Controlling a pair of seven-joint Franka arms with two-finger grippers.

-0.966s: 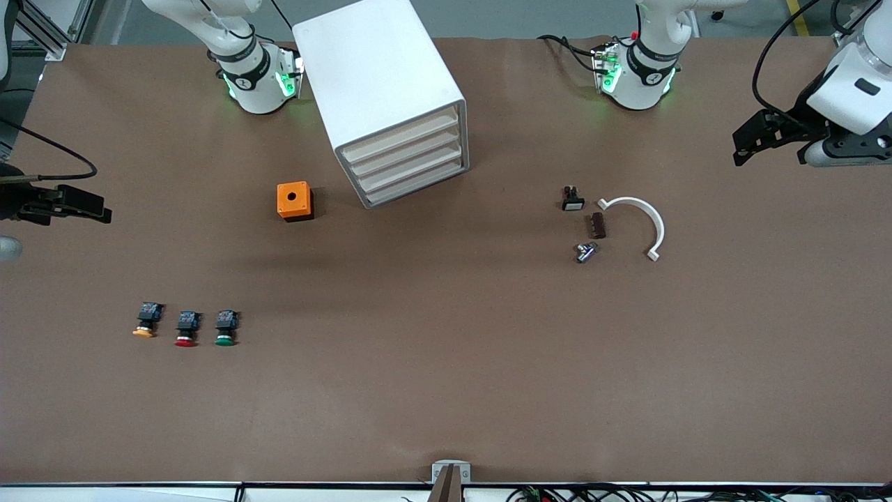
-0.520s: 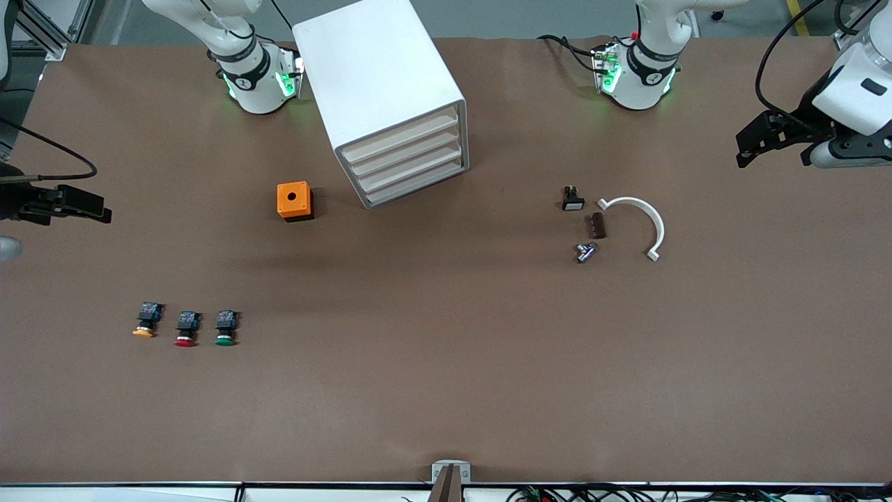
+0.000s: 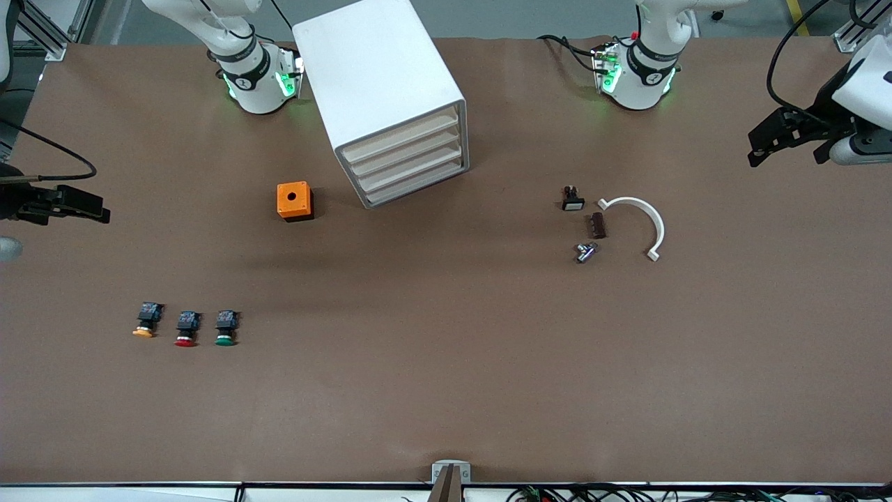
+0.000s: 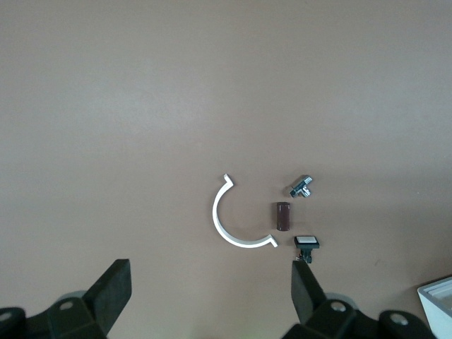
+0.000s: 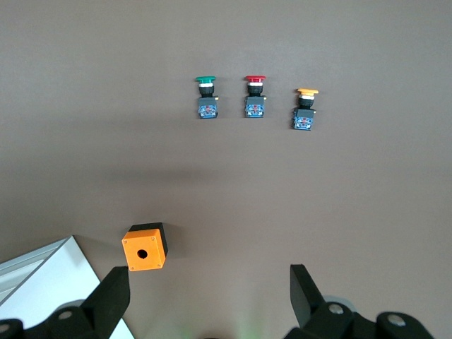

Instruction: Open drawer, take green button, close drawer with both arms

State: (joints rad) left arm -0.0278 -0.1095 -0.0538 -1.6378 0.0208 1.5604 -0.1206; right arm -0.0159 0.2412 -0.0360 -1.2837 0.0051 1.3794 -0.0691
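The white cabinet [image 3: 380, 84] stands between the two arm bases, and all four of its cream-fronted drawers [image 3: 408, 159] are pushed in. The green-capped button [image 3: 224, 328] lies on the brown table, much nearer to the front camera than the cabinet, toward the right arm's end; the right wrist view shows this button [image 5: 206, 97] too. My right gripper [image 3: 94, 211] hangs open and empty over the right arm's end of the table. My left gripper [image 3: 759, 143] hangs open and empty over the left arm's end. Both wrist views show wide-apart jaws with bare table between them.
A red-capped button [image 3: 185, 330] and an orange-capped one [image 3: 145, 322] lie beside the green one. An orange box with a hole [image 3: 294, 201] sits near the cabinet. A white curved piece [image 3: 647, 208], a small black switch [image 3: 573, 199], a brown cylinder [image 3: 598, 225] and a metal fitting [image 3: 585, 252] lie toward the left arm's end.
My left gripper has drifted farther toward the left arm's end of the table and slightly up. The right gripper has stayed almost still. Nothing on the table has moved.
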